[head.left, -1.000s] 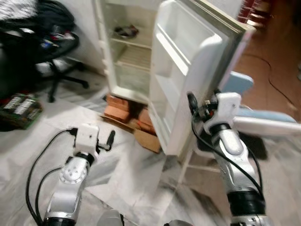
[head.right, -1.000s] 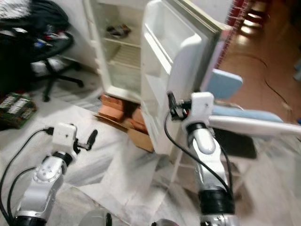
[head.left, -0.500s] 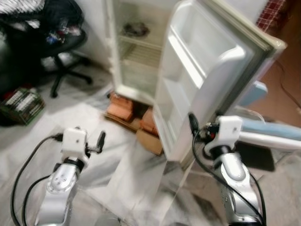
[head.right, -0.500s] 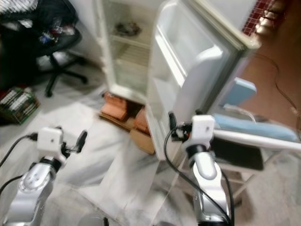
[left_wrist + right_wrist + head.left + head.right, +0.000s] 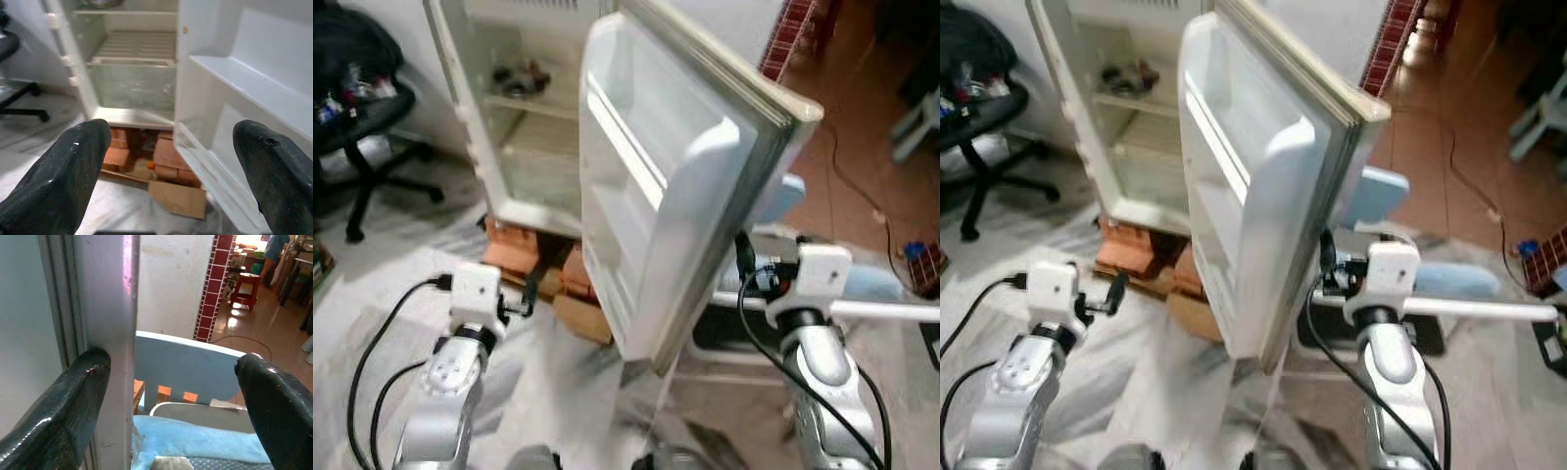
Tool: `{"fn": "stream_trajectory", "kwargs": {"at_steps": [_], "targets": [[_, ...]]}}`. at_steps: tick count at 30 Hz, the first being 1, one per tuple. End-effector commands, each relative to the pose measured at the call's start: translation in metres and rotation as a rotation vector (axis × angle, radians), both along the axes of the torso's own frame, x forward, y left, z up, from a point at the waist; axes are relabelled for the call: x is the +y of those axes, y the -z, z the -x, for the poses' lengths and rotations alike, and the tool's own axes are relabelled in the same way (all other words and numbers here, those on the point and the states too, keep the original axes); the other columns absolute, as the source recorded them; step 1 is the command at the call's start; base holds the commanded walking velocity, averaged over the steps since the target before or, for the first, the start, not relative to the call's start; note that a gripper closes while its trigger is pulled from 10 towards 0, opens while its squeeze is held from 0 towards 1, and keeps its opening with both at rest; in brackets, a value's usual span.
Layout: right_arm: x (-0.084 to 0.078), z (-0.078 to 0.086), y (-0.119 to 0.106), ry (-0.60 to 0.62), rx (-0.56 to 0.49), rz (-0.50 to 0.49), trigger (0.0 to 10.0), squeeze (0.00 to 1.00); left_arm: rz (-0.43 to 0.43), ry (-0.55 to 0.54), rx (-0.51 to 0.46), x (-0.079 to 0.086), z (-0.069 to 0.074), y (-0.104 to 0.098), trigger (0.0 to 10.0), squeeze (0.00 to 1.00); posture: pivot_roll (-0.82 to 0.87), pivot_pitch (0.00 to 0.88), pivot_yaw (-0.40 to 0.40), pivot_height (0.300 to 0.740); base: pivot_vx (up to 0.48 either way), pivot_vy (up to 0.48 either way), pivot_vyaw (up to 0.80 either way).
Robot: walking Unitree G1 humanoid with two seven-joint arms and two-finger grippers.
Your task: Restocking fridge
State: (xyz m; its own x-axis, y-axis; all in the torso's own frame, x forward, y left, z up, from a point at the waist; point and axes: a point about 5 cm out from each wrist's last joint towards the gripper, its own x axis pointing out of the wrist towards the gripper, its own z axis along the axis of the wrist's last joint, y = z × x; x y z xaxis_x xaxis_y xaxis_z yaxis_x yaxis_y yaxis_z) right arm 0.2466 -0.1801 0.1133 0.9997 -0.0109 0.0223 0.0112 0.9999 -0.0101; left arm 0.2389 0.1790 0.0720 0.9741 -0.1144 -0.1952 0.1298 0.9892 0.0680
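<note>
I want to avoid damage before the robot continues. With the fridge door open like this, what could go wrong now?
1. The right pincer is open at the edge of the door, one finger against it. A push may swing the door or pinch the finger.
2. The fridge stands on bricks; a hard pull might rock it.
3. A blue chair sits just behind the door and may block it.

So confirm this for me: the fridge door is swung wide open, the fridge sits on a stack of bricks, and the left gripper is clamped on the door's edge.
One thing is wrong: it is the right gripper, not the left, that is at the fridge door edge, jaws open with one finger at it, as the right wrist view shows. The left gripper hangs open in front of the fridge. The open door and the bricks are right.
</note>
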Motion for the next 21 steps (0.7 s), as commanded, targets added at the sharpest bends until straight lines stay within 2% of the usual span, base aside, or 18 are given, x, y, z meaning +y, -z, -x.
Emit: {"fn": "stream_trajectory", "kwargs": {"at_steps": [1, 4, 7, 8, 9, 10, 11, 13, 14, 15, 17, 18, 20, 21], "targets": [[0.000, -0.005, 0.000, -0.020, 0.009, -0.001, 10.0, 0.00, 0.013, -0.020, 0.032, 0.001, 0.002, 0.002, 10.0, 0.00, -0.02, 0.052, -0.052, 0.740, 0.000, 0.000, 0.00], [0.001, -0.013, -0.004, -0.056, 0.002, -0.042, 10.0, 0.00, 0.074, -0.009, 0.132, 0.000, 0.008, 0.012, 10.0, 0.00, -0.02, 0.054, -0.050, 0.740, 0.000, 0.000, 0.00], [0.013, -0.026, -0.016, -0.183, -0.040, -0.074, 10.0, 0.00, 0.101, 0.065, 0.220, -0.007, 0.016, 0.020, 10.0, 0.00, -0.01, 0.055, -0.047, 0.740, 0.000, 0.000, 0.00], [0.024, -0.038, -0.030, -0.295, -0.067, -0.185, 10.0, 0.00, 0.097, 0.122, 0.243, -0.012, 0.018, 0.020, 10.0, 0.00, 0.00, 0.053, -0.049, 0.740, 0.000, 0.000, 0.00], [0.030, -0.042, -0.038, -0.358, -0.086, -0.236, 10.0, 0.00, 0.089, 0.141, 0.256, -0.014, 0.018, 0.021, 10.0, 0.00, 0.01, 0.052, -0.052, 0.740, 0.000, 0.000, 0.00], [0.030, -0.042, -0.038, -0.358, -0.086, -0.236, 10.0, 0.00, 0.089, 0.141, 0.256, -0.014, 0.018, 0.021, 10.0, 0.00, 0.01, 0.052, -0.052, 0.740, 0.000, 0.000, 0.00], [0.043, -0.042, -0.051, -0.496, -0.105, -0.308, 10.0, 0.00, 0.080, 0.151, 0.260, -0.015, 0.018, 0.021, 10.0, 0.00, 0.01, 0.050, -0.054, 0.740, 0.000, 0.000, 0.00], [0.052, -0.038, -0.061, -0.623, -0.122, -0.362, 10.0, 0.00, 0.078, 0.158, 0.274, -0.016, 0.019, 0.021, 10.0, 0.00, 0.02, 0.049, -0.057, 0.740, 0.000, 0.000, 0.00], [0.057, -0.033, -0.066, -0.698, -0.126, -0.409, 10.0, 0.00, 0.080, 0.162, 0.285, -0.016, 0.020, 0.022, 10.0, 0.00, 0.02, 0.051, -0.061, 0.740, 0.000, 0.000, 0.00], [0.063, -0.023, -0.074, -0.834, -0.117, -0.481, 10.0, 0.00, 0.088, 0.166, 0.309, -0.016, 0.023, 0.024, 10.0, 0.00, 0.02, 0.052, -0.065, 0.740, 0.000, 0.000, 0.00], [0.063, -0.022, -0.069, -0.850, -0.090, -0.444, 10.0, 0.00, 0.091, 0.167, 0.321, -0.016, 0.024, 0.024, 10.0, 0.00, 0.02, 0.054, -0.067, 0.740, 0.000, 0.000, 0.00], [0.059, -0.024, -0.060, -0.804, -0.066, -0.395, 10.0, 0.00, 0.092, 0.170, 0.327, -0.015, 0.024, 0.024, 10.0, 0.00, 0.02, 0.056, -0.067, 0.740, 0.000, 0.000, 0.00], [0.053, -0.028, -0.050, -0.737, -0.039, -0.374, 10.0, 0.00, 0.091, 0.173, 0.334, -0.016, 0.025, 0.024, 10.0, 0.00, 0.02, 0.056, -0.067, 0.740, 0.000, 0.000, 0.00], [0.045, -0.034, -0.040, -0.631, -0.015, -0.317, 10.0, 0.00, 0.088, 0.176, 0.337, -0.016, 0.025, 0.024, 10.0, 0.00, 0.02, 0.060, -0.064, 0.740, 0.000, 0.000, 0.00]]}}
